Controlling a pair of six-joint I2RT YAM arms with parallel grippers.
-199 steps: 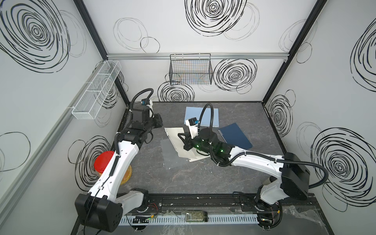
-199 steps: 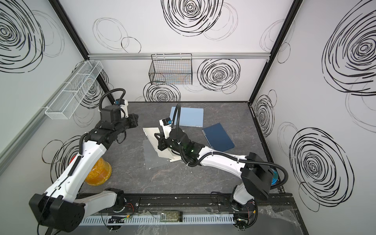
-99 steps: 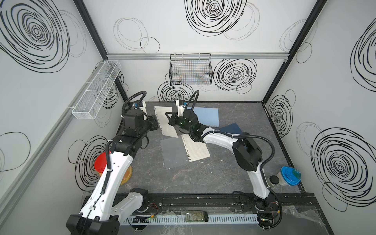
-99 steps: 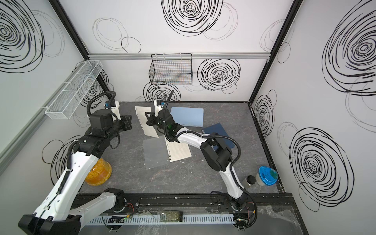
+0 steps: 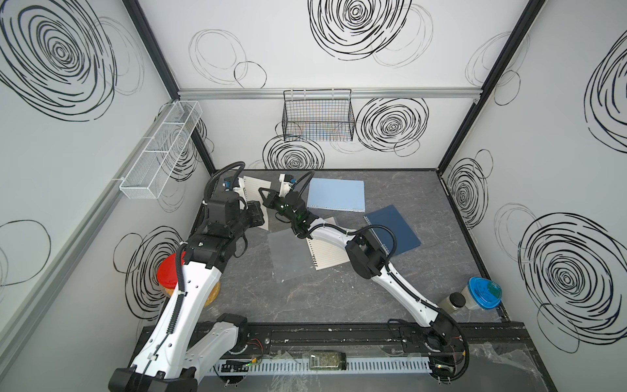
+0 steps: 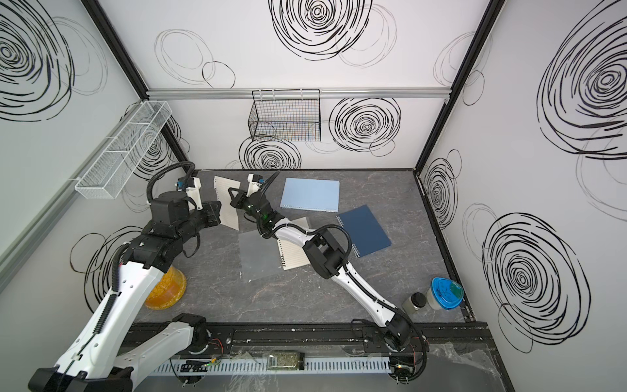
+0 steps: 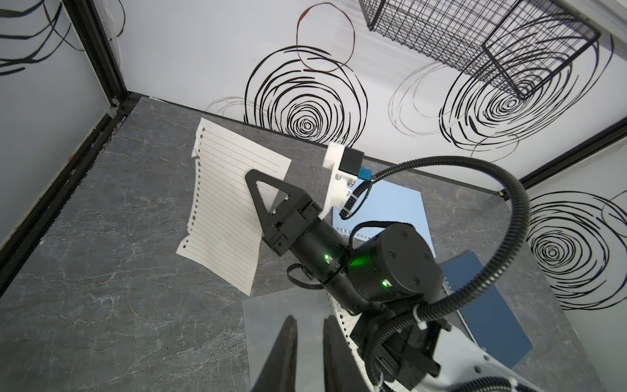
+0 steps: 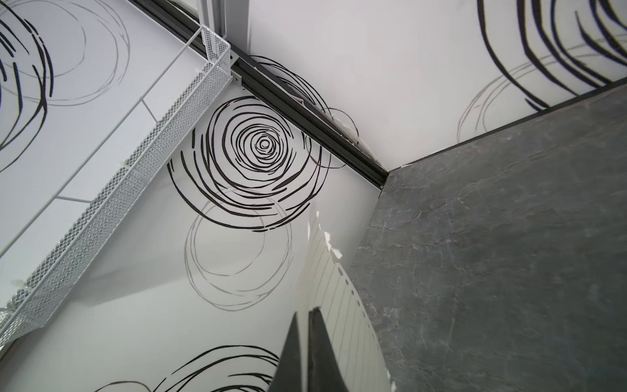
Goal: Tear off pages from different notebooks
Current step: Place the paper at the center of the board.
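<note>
A torn lined page hangs upright over the back left of the table, also seen in both top views. My right gripper is shut on its edge. My left gripper hovers close beside the page, slightly open with nothing between its fingers. The clear-covered notebook lies open mid-table, its clear cover flipped left. The light-blue notebook lies at the back. The dark navy notebook lies right of centre.
A red-lidded jar stands at the left wall under my left arm. A blue-lidded tub and a small black-capped jar sit front right. A black wire basket hangs on the back wall, a white mesh shelf on the left wall.
My right arm has swung from the clear-covered notebook to the back left, carrying the page away from it. My left arm has barely moved and sits beside the page.
</note>
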